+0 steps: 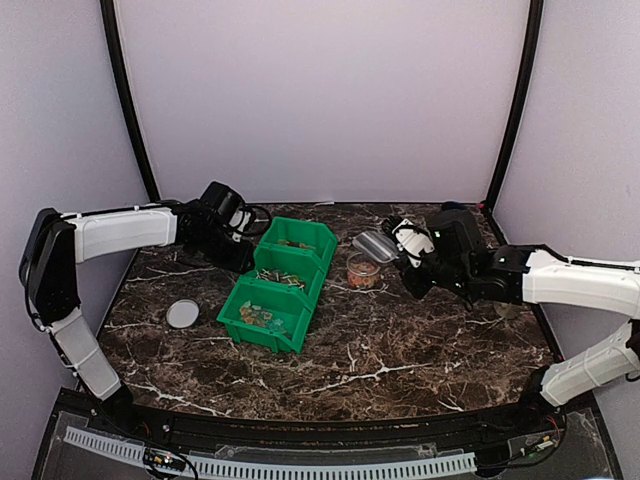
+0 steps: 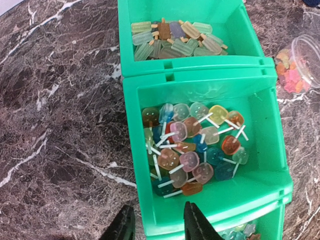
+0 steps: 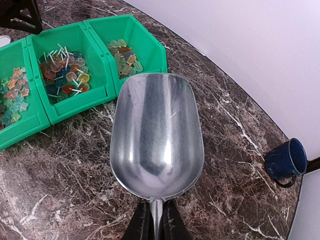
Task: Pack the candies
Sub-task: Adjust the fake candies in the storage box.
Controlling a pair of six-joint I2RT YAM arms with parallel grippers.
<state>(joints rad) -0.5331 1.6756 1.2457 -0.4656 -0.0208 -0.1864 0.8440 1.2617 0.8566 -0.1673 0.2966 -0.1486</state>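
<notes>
The right pincer (image 3: pixel 156 207) is clamped on the handle of a metal scoop (image 3: pixel 157 135), held near the clear jar (image 1: pixel 362 271). The left pincer (image 2: pixel 158 210) stands apart over the green bin's (image 2: pixel 200 75) edge. Most candies (image 2: pixel 192 150) lie in its three compartments; some sit in the jar on the tabletop (image 1: pixel 400 350)

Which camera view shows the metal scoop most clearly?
The right wrist view: the metal scoop fills the frame, bowl empty, handle clamped in the right gripper. The top external view shows it small and pale, near the clear jar. The left wrist view does not show it.
</notes>
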